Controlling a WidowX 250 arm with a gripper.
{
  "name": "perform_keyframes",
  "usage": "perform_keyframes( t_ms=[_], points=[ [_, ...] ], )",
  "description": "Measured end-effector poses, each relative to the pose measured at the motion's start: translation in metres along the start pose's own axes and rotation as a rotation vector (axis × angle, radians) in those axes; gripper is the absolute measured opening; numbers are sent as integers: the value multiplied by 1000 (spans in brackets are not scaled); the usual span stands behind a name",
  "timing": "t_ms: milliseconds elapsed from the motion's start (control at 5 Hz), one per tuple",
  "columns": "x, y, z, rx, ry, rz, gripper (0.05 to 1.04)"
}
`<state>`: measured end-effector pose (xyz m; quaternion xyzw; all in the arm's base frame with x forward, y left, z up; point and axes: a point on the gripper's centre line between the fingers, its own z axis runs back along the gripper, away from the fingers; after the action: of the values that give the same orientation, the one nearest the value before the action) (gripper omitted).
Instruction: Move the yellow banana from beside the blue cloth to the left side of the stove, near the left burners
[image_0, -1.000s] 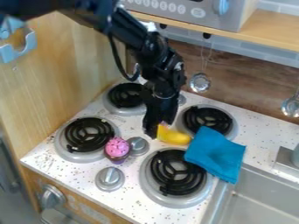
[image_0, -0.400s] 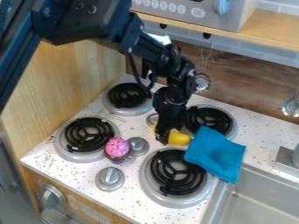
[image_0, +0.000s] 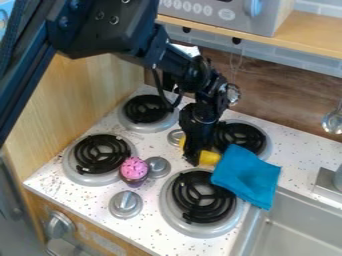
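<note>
Black hand (image_0: 193, 159) down at a yellow toy (image_0: 210, 158) on the speckled stove top (image_0: 160, 232).
The toy showed on both sides of the hand; whether it was clamped, I could not tell. At four o'clock, a blue cloth (image_0: 246, 175) overlapped a burner (image_0: 227, 200) and the sink (image_0: 294, 215) rim, seemingly propped by both; at eight, pink frosting (image_0: 133, 167) topped a dark cup (image_0: 133, 182).

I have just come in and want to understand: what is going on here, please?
A robot arm reaches down over a toy stove, its gripper at a yellow thing between the burners; whether it grips it, I cannot tell. A blue cloth lies just right of it, partly on the front right burner, and a pink cupcake sits by a knob.
</note>
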<state>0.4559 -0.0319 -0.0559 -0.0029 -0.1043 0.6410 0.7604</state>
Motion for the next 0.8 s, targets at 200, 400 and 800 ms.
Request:
perform_keyframes(
  t_ms=[200, 400, 800],
  points=[
    [1, 9, -3, 7, -6, -25, 518],
    [4, 15, 7, -14, -2, -60, 517],
    [36, 9, 48, -118, 7, -32, 517]
  ],
)
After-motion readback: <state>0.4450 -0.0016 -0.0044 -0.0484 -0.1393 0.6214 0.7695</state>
